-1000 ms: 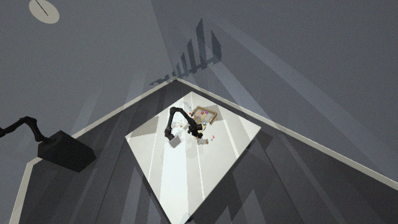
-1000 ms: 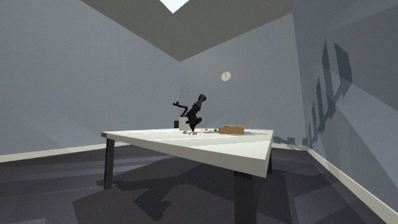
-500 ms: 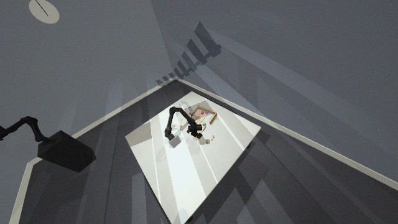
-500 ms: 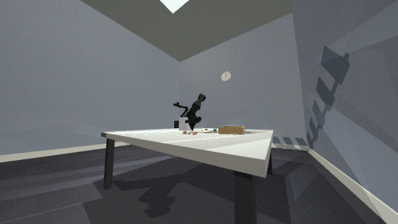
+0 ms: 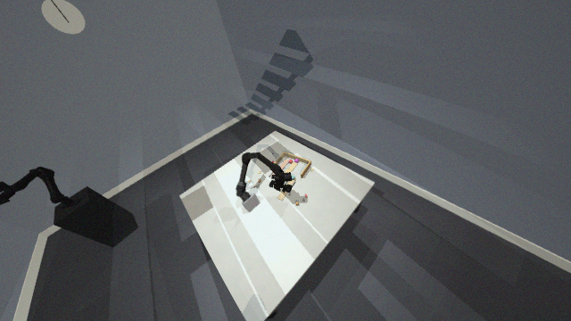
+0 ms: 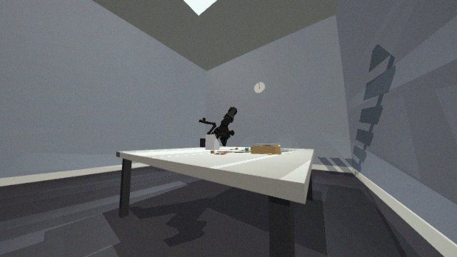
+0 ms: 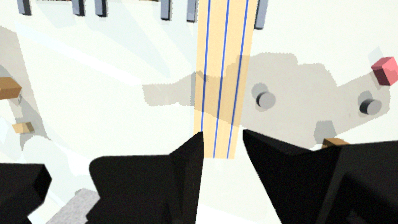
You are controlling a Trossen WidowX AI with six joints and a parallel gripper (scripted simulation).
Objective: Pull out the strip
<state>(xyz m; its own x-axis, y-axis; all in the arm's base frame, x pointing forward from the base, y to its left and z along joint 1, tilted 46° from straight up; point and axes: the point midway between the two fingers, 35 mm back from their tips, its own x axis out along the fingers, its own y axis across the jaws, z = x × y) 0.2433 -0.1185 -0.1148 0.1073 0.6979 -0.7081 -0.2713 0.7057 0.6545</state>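
Currently gripper (image 5: 282, 191) (image 6: 224, 145) (image 7: 222, 135) part open, nothing held; tips over near end of blue-lined strip (image 7: 220, 95); strip runs between grey posts (image 7: 261, 14); labelled cube: can't tell which.

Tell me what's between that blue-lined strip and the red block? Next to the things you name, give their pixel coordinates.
In the wrist view, one grey cylinder (image 7: 266, 100) stands nearer the blue-lined strip (image 7: 220, 85) (image 5: 281, 196); another (image 7: 371, 106) (image 5: 303, 200) sits close to the red block (image 7: 385, 71) (image 5: 306, 195) (image 6: 221, 153).

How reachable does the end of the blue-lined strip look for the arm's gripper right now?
Probably yes: the gripper is partly open, its fingertips on either side of the blue-lined strip's near end, with nothing visible between. Its height above is unclear.
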